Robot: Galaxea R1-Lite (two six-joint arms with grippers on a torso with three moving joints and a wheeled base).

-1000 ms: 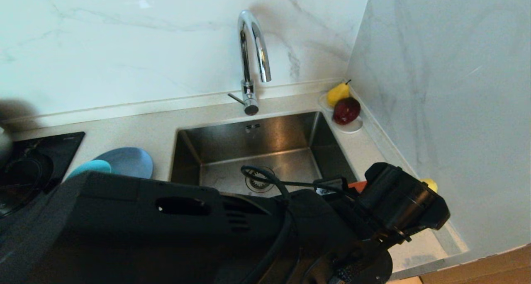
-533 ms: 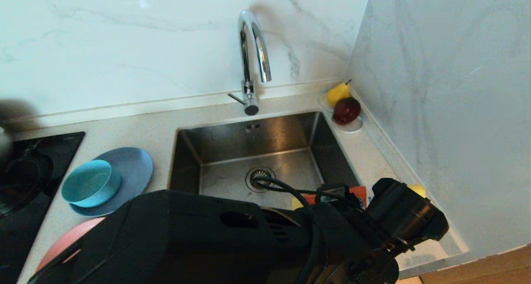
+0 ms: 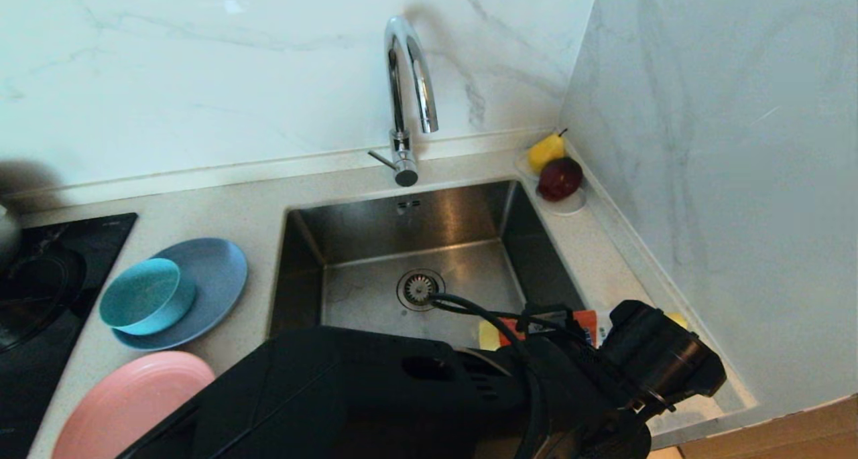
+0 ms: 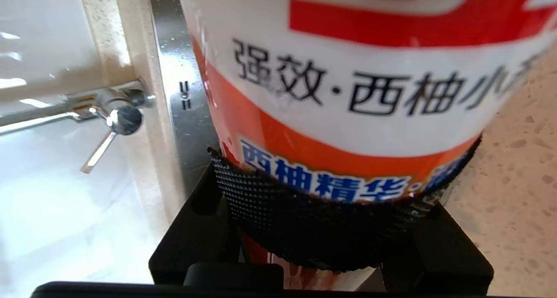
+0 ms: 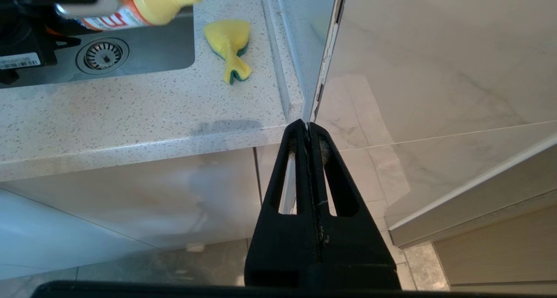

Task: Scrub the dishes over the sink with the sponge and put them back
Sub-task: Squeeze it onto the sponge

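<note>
The dishes sit on the counter left of the sink [image 3: 415, 224]: a pink plate [image 3: 131, 402] near the front, and a teal bowl [image 3: 141, 295] resting on a grey-blue plate [image 3: 214, 271]. The yellow sponge [image 5: 230, 45] lies crumpled on the counter between the sink and the right wall, and it peeks out behind my left wrist as the sponge [image 3: 677, 319]. My left gripper [image 4: 326, 202] is shut on an orange-and-white detergent bottle [image 4: 348, 93], held level over the sink's right front corner as the bottle [image 3: 576, 319]. Parked above counter height, just past the front right corner, my right gripper [image 5: 308, 130] is shut and empty.
A chrome faucet [image 3: 409, 84] stands behind the sink, whose drain [image 3: 419, 288] is in the middle of the basin. A white saucer [image 3: 570, 208] with a pear and a red fruit sits in the back right corner. The black stovetop [image 3: 40, 278] is at far left.
My left arm has drawn back toward the front edge, uncovering the bowl, the grey-blue plate and the pink plate. The bottle stays in its grip. The right arm has not moved.
</note>
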